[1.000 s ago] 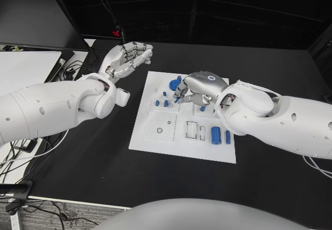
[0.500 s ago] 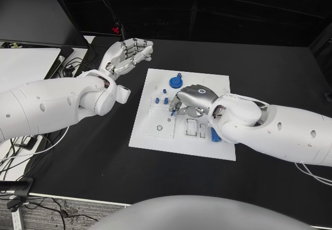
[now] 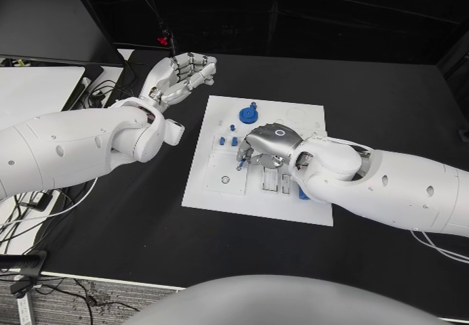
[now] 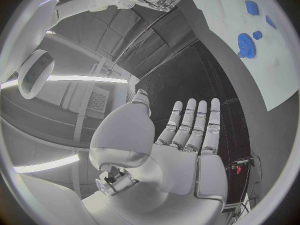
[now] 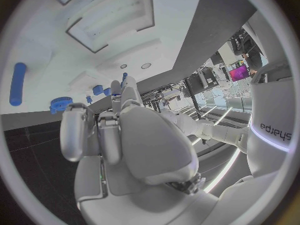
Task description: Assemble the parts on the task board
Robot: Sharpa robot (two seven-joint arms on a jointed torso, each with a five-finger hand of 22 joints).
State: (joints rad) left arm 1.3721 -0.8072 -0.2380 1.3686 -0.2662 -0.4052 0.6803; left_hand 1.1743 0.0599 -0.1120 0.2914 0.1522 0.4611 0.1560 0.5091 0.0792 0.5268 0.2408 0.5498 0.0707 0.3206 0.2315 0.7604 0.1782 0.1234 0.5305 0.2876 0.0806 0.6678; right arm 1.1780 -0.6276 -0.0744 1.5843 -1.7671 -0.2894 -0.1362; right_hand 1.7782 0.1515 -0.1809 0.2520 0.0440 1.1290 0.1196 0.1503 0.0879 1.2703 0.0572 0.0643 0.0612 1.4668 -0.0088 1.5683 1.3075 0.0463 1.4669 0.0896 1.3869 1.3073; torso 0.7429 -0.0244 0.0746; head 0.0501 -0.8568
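Robot's right hand (image 3: 269, 143) is hovering over mid task board (image 3: 220, 196) w/ fingers curled, pinching a small blue peg (image 3: 240, 163) above the small round hole of the board's square plate, while a blue gear (image 3: 248, 116) is sitting nr the far edge & the left hand (image 3: 181, 76) is hanging spread, holding nothing, beyond the board's far-left corner.

Left hand (image 3: 181, 74) raised with fingers spread; right hand (image 3: 266, 145) pinching, fingers curled.
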